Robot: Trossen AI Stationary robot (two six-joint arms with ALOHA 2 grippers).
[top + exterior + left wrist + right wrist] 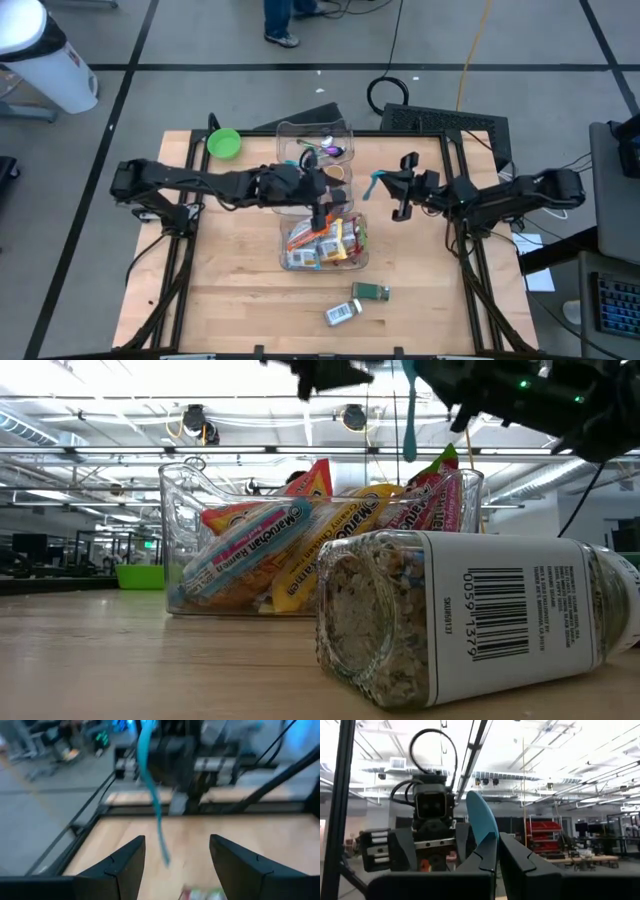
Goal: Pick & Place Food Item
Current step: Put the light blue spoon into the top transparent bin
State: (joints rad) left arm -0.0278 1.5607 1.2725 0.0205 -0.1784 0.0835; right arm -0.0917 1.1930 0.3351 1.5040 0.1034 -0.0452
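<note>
A clear jar (470, 622) lies on its side on the wooden table (230, 290), beside a small green jar (371, 292). Behind them a clear bin (322, 243) is full of bright noodle packs (250, 550). The left gripper (321, 213) is held level, high behind that bin, with its fingers apart, holding nothing. Farther back, the right gripper (497, 857) is pinched on a blue spoon (482, 825), up above the table.

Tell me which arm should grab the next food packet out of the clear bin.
Left. Its tool is open and empty, held just behind the clear bin of packets. The right tool sits off to the bin's side, shut on a teal spoon.
</note>
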